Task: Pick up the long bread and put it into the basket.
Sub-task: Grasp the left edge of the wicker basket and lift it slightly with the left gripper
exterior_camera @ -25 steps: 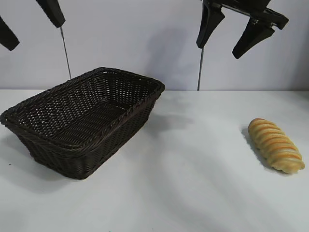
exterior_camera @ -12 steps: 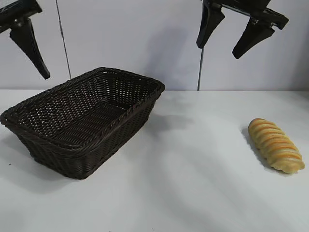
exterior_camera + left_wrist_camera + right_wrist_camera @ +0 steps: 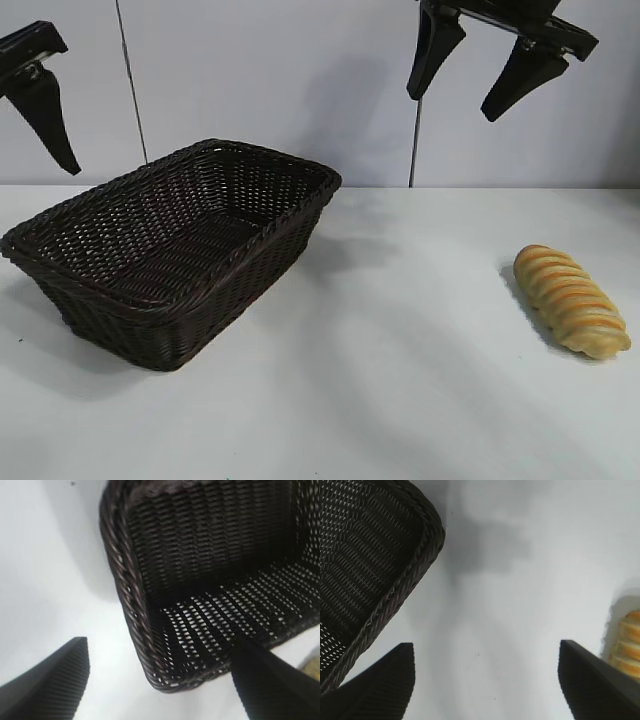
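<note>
The long bread, golden with orange-brown ridges, lies on the white table at the right; its end also shows in the right wrist view. The dark wicker basket stands at the left and is empty. My right gripper hangs high over the middle-right of the table, open and empty, above and to the left of the bread. My left gripper is open and empty, high over the basket's left end; only one of its fingers shows in the exterior view.
White table with a pale wall behind. Two thin vertical rods stand at the back. The basket's rim corner lies off to one side of the right gripper.
The left gripper came down from the top left corner and then shifted a little to the left. The right gripper, bread and basket have not moved.
</note>
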{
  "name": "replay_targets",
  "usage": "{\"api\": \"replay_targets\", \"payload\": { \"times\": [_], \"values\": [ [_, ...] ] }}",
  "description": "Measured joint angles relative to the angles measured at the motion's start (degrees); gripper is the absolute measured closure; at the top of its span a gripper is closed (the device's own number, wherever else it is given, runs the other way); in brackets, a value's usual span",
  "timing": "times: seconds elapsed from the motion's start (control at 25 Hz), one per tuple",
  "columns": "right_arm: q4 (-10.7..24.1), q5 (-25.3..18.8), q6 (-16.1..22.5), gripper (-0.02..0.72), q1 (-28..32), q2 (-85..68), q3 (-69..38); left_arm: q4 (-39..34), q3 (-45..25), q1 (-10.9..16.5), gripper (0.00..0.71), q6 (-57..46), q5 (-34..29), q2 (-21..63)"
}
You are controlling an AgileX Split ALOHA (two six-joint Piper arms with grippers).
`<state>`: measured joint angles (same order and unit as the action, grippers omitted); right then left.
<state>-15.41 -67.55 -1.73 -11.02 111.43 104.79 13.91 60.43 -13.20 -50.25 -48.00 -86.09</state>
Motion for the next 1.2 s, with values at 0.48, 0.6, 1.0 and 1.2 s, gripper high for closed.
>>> {"api": "replay_targets", "payload": {
  "times": [0.48,0.6,1.0,1.2],
  "values": [
    [0.00,0.00,0.00,0.134,0.00,0.00,0.00,-0.12,-0.11,-0.16,0.142,0.00,1.66,-1.56],
    [0.00,0.00,0.00,0.134,0.00,0.00,0.00,-0.05,-1.12,-0.54,0.142,0.00,1.72,-3.84],
    [0.00,0.00,0.00,0.134,0.00,0.00,0.00,0.38,-2.21,-0.65,0.142,0.00,4.82,-10.85],
    [0.00,0.00,0.00,0.134,0.00,0.00,0.00,2.42,-2.35,-1.36,0.142,0.91,8.72,-14.47]
  ]
}}
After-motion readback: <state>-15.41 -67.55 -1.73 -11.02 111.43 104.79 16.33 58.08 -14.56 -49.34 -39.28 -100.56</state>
